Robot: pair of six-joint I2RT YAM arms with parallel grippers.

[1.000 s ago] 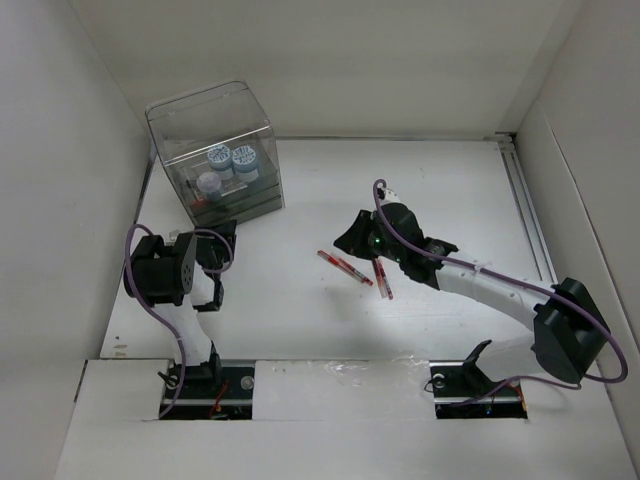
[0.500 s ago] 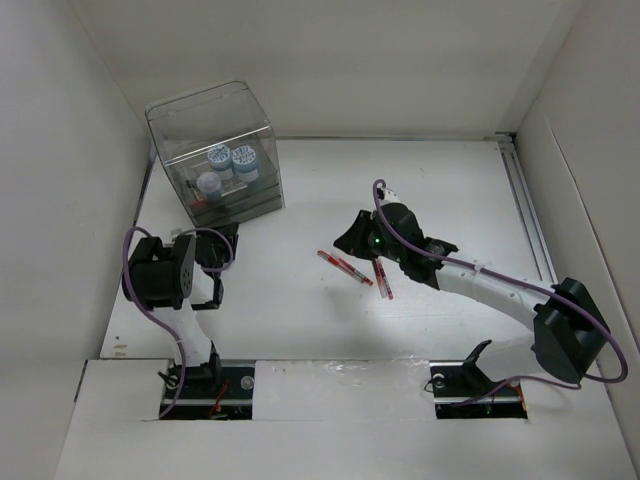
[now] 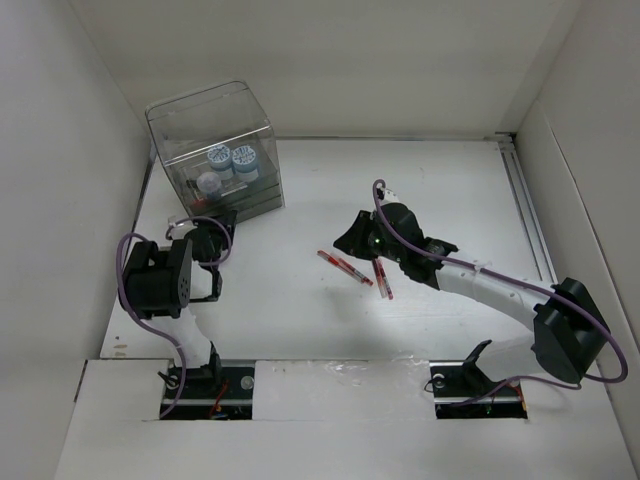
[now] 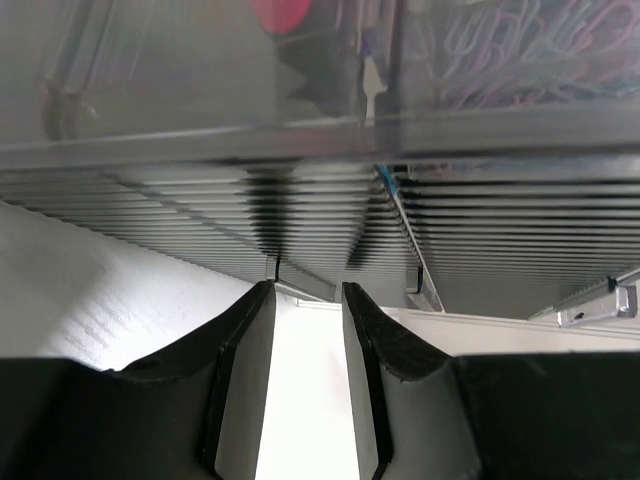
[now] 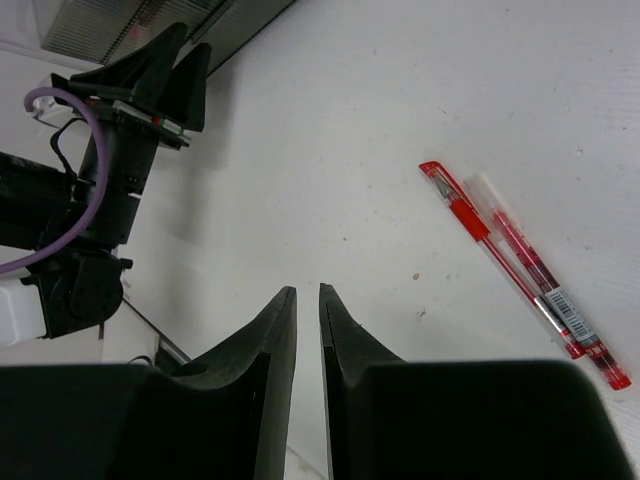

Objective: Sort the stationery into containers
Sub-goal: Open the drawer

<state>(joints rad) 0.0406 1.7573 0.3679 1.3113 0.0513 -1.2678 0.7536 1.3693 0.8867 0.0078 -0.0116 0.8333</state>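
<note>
The clear organizer [image 3: 213,125] stands at the back left, with blue-white rolls [image 3: 231,158] inside it. My left gripper [image 3: 216,228] is just in front of its base. In the left wrist view the ribbed drawer fronts [image 4: 320,205] cross the middle of the frame, and the left gripper [image 4: 308,290] is open with nothing between its fingers. A pair of thin red pens [image 3: 345,267] lies mid-table, and two more red pens lie beside my right arm. My right gripper [image 3: 350,236] hovers just behind them. In the right wrist view its jaws [image 5: 307,292] are a thin slit apart and empty, with the pens [image 5: 505,255] to the right.
White walls enclose the table on the left, back and right. A metal rail [image 3: 527,205] runs along the right edge. The left arm with its purple cable [image 5: 105,170] shows at the upper left of the right wrist view.
The left arm's wrist has risen a little, and its jaws have narrowed while facing the organizer's base. The right arm and the pens have not moved.
</note>
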